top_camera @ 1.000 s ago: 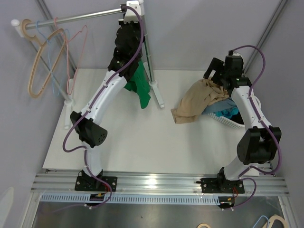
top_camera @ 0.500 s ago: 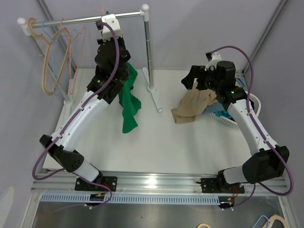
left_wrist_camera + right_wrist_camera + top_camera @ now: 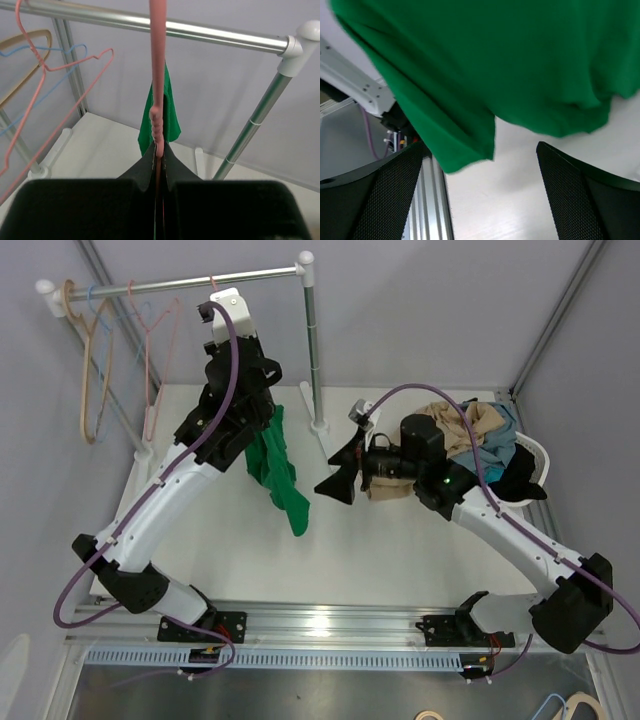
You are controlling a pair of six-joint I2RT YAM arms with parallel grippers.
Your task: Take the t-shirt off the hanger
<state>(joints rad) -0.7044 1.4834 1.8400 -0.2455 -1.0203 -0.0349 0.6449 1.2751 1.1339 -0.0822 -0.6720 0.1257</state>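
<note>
A green t-shirt [image 3: 278, 465] hangs from a pink hanger [image 3: 157, 75] whose hook reaches the metal rail [image 3: 180, 282]. My left gripper [image 3: 258, 390] is shut on the hanger's twisted neck, just above the shirt [image 3: 170, 120]. My right gripper [image 3: 340, 465] is open and faces left, close to the shirt's lower end. In the right wrist view the green cloth [image 3: 495, 60] fills the top. Its hem hangs between the two spread fingers [image 3: 385, 195] without touching them.
Several empty hangers [image 3: 95, 370] hang at the rail's left end. The rack's right post [image 3: 313, 350] stands behind the shirt. A white basket [image 3: 535, 455] piled with tan and blue clothes sits at the right. An aluminium rail [image 3: 320, 625] runs along the near edge.
My right arm has swung left from the basket to the shirt's lower end. The shirt's lower end has swung right. My left gripper still holds the hanger.
</note>
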